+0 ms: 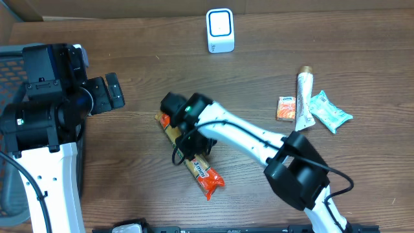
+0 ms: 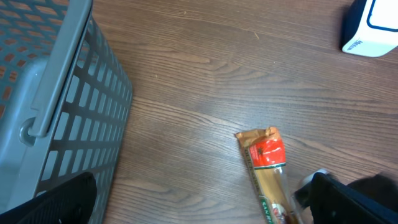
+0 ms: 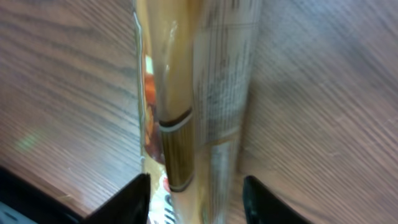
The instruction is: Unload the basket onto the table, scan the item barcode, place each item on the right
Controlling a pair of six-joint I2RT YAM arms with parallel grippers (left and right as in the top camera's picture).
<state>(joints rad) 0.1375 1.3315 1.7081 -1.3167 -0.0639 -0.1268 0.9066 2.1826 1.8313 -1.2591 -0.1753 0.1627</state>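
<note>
Right wrist: right hand (image 3: 194, 186) straddling pasta pack (image 3: 199, 93), fingers (image 3: 127, 199) parted, not clamping it. Pack lying flat on surface (image 1: 129, 58), well apart from scanner (image 1: 220, 30), robot side. Left hand (image 2: 199, 205) gaping wide, left of scanner.

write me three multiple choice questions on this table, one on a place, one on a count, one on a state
1. Where does the white scanner stand?
A) far side, middle
B) near edge, left corner
C) near edge, right corner

2. How many things lie grouped on the right side?
A) one
B) three
C) six

3. How is the left claw?
A) shut tight
B) open, holding nothing
C) half shut on something

Key: 1 A, it sits alone at the top of the overhead view. 2 B, an orange packet, a tube and a pale blue packet. 3 B, its fingers stand wide apart with nothing between.
</note>
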